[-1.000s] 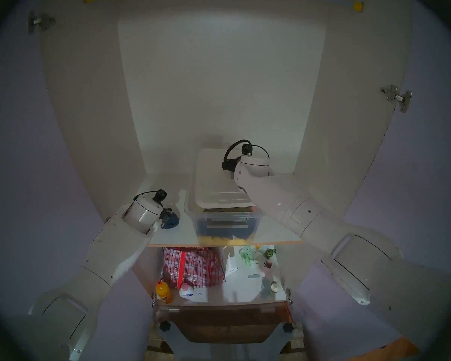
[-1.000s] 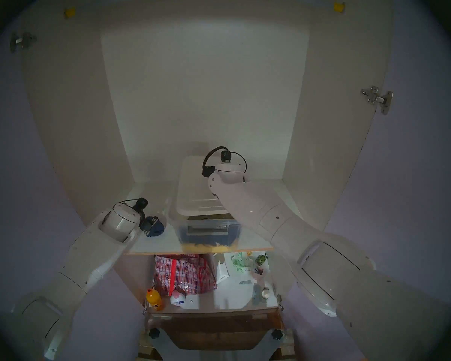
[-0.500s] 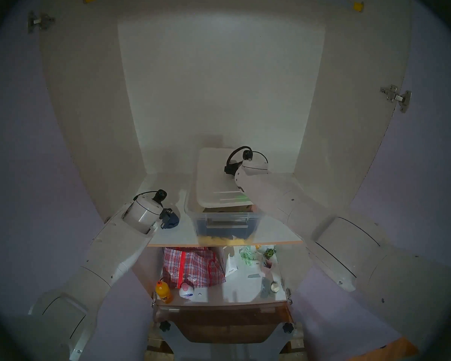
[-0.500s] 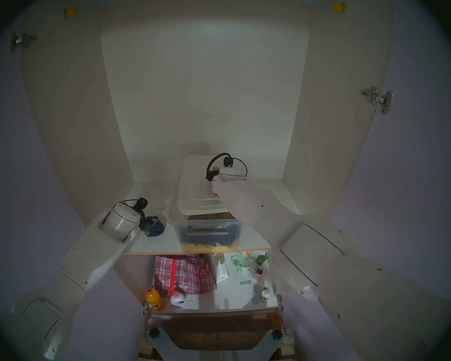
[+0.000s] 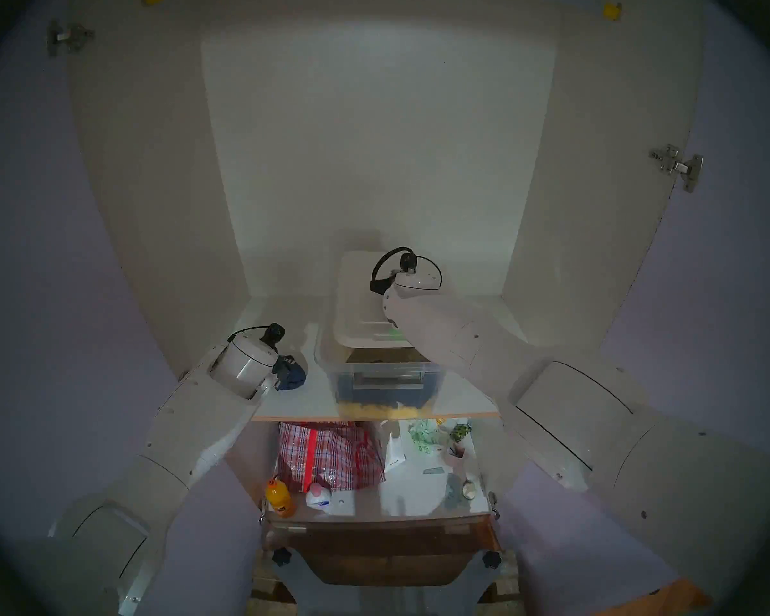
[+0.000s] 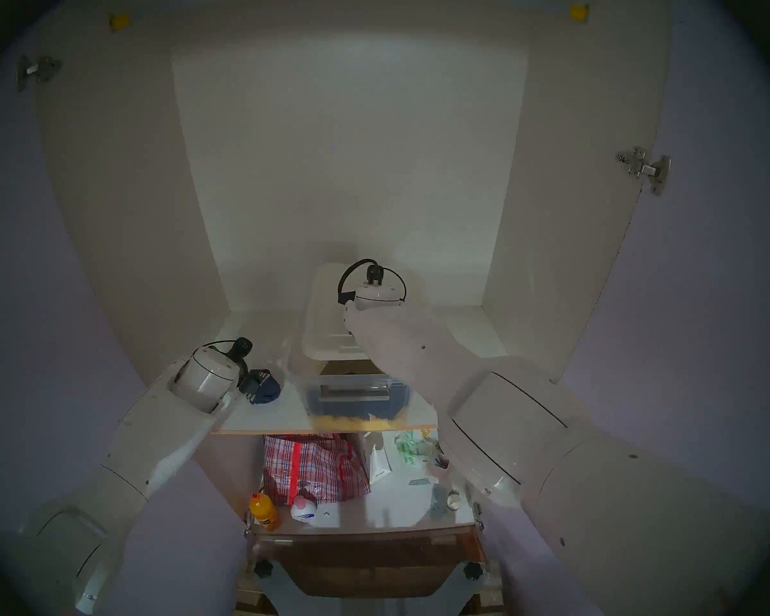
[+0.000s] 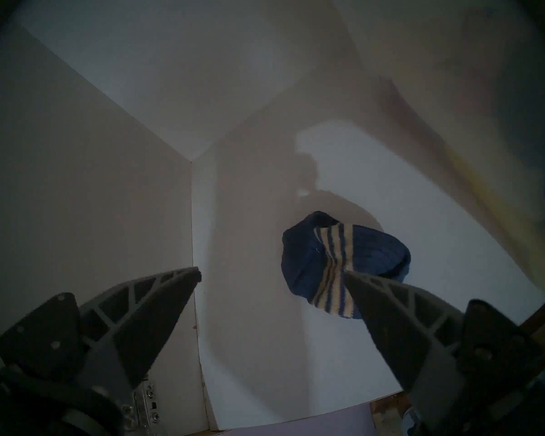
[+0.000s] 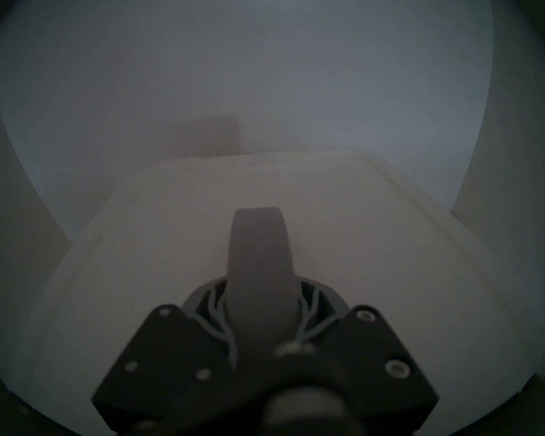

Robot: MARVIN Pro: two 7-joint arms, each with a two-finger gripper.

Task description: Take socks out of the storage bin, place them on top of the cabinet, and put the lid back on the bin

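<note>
The socks (image 7: pixel 337 262), a navy ball with pale stripes, lie on the cabinet's white shelf (image 5: pixel 294 401), left of the storage bin (image 5: pixel 387 379). My left gripper (image 7: pixel 271 273) hangs open just above the shelf. Its right fingertip (image 7: pixel 356 284) is at the socks' near side, and nothing is between the fingers. My right gripper (image 8: pixel 260 300) is shut on the grey strap handle (image 8: pixel 258 243) of the white lid (image 8: pixel 359 237). The lid (image 5: pixel 356 299) sits over the rear of the bin with its near end raised, so olive-brown fabric shows at the front. The right wrist hides the right fingers from the head views.
The cabinet's side walls and back panel close in the shelf. The lower shelf holds a plaid bag (image 5: pixel 330 453), an orange bottle (image 5: pixel 279 497), a white bottle (image 5: pixel 319 497) and small items at the right. A metal hinge (image 5: pixel 676 166) sticks out on the right.
My right gripper has closed on the lid's strap. The right arm has swung left, and the lid's near end has drawn back and up from the bin's front. The left arm and the socks are unmoved.
</note>
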